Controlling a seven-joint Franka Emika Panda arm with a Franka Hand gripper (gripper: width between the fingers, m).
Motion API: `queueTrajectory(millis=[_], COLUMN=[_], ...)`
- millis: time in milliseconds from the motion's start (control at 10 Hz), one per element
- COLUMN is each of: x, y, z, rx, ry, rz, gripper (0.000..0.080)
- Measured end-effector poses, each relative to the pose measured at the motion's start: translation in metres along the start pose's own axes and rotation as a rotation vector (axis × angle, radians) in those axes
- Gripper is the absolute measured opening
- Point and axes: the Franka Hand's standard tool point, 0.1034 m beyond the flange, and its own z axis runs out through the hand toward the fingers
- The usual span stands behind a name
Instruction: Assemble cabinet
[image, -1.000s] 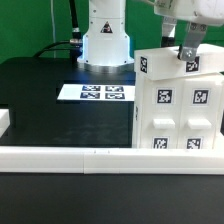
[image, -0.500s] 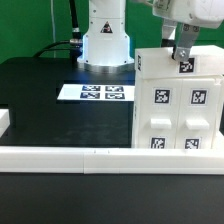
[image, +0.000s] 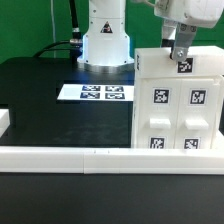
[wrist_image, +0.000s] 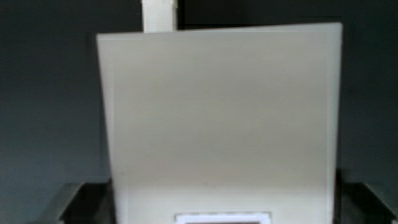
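Note:
The cabinet (image: 178, 105) is a tall white box with black-and-white tags on its front, standing at the exterior view's right. My gripper (image: 180, 52) comes down from above onto its top, just over a tagged white panel (image: 185, 66). In the wrist view this white panel (wrist_image: 217, 110) fills the middle, and a tag edge shows low on it. My gripper (wrist_image: 217, 205) has a dark finger (wrist_image: 80, 200) against each long edge of the panel, so the jaws are closed on it. The panel hides what lies under it.
The marker board (image: 97, 92) lies flat on the black table behind the cabinet, towards the exterior view's left. A long low white rail (image: 90, 157) runs across the front. The arm's white base (image: 105, 35) stands at the back.
The gripper has stayed in place. The panel on top has swung flatter, and the tag on the cabinet's upper left corner still shows, at a steep slant.

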Motion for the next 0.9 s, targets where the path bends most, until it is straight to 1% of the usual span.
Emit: queueTrajectory(millis=[400, 500, 700, 800, 900], x=[0.0008, 0.0014, 0.0023, 0.0032, 0.0044], y=[-0.0005, -0.0025, -0.0030, -0.0034, -0.0049], z=[-0.0001, 0.0002, -0.0011, -0.0015, -0.0014], rx=[0.001, 0.002, 0.004, 0.006, 0.016], ry=[0.000, 0.000, 0.005, 0.006, 0.008], rz=[0.316, 0.387, 0.614, 0.705, 0.845], gripper=[0.0560, 0.0561, 0.0561, 0.0561, 0.0561])
